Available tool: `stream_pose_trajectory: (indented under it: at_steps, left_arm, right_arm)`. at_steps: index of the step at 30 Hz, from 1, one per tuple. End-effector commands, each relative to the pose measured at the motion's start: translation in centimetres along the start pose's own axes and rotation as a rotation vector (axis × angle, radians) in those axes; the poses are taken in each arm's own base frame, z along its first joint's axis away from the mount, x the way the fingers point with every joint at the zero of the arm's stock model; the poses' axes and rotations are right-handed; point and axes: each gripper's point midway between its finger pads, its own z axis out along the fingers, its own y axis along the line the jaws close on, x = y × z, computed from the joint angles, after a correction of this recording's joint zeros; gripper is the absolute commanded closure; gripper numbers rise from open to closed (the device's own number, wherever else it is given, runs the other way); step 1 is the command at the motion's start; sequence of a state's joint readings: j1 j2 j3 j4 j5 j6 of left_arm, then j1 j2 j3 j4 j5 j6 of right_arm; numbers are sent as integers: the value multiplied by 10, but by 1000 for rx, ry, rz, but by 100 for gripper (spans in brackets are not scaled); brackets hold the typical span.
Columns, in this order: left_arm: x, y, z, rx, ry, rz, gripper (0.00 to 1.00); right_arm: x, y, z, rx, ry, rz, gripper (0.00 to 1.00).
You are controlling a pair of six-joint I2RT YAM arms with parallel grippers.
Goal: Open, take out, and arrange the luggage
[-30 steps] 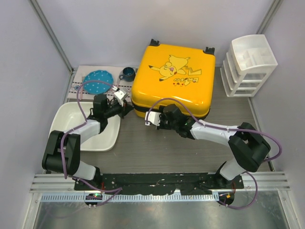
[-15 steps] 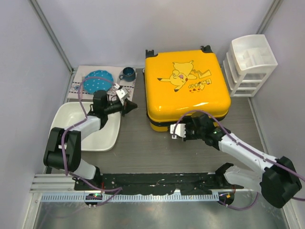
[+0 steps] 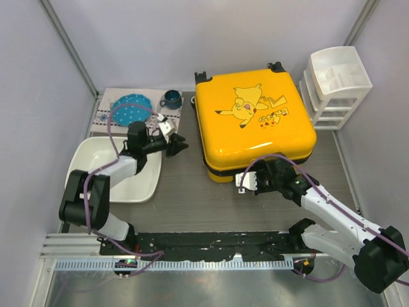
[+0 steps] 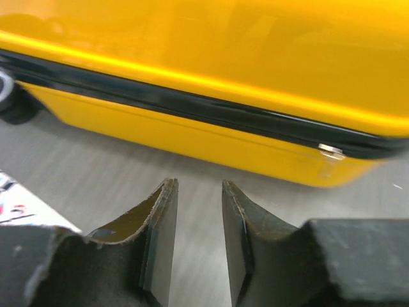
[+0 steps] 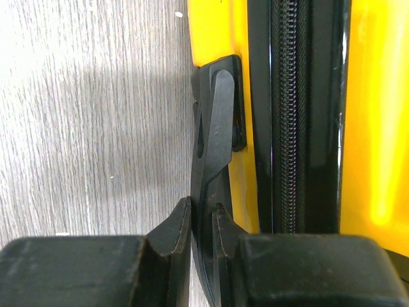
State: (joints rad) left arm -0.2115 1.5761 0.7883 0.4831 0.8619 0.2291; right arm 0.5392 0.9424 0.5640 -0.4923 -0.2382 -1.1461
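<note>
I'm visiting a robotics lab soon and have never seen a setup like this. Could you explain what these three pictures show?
Two robot arms are bolted at the near edge of a table. The wide picture comes from a fixed camera above and behind them. Each close-up comes from a camera on one wrist, so that arm's own two fingers fill the bottom of the picture.

On the table are the closed yellow luggage, a white tray, a blue plate, a dark cup and a white drawer unit.

The right gripper is pinched shut on the black handle on the luggage's side. The left gripper is open and holds nothing; it points at the side of the luggage without touching it.
</note>
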Motion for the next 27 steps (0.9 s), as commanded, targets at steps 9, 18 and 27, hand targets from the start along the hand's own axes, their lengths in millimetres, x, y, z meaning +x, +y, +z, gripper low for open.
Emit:
stream_pose_trajectory:
  at_steps: [9, 18, 27]
  left_arm:
    - [3, -91, 13, 160, -44, -1, 48]
    - [5, -97, 41, 183, -61, -9, 58]
    - [-6, -96, 47, 159, -100, -12, 100]
  right_arm:
    - [12, 27, -10, -85, 42, 20, 99]
    - [12, 26, -11, -82, 44, 24, 99]
    - [14, 33, -12, -93, 49, 25, 99]
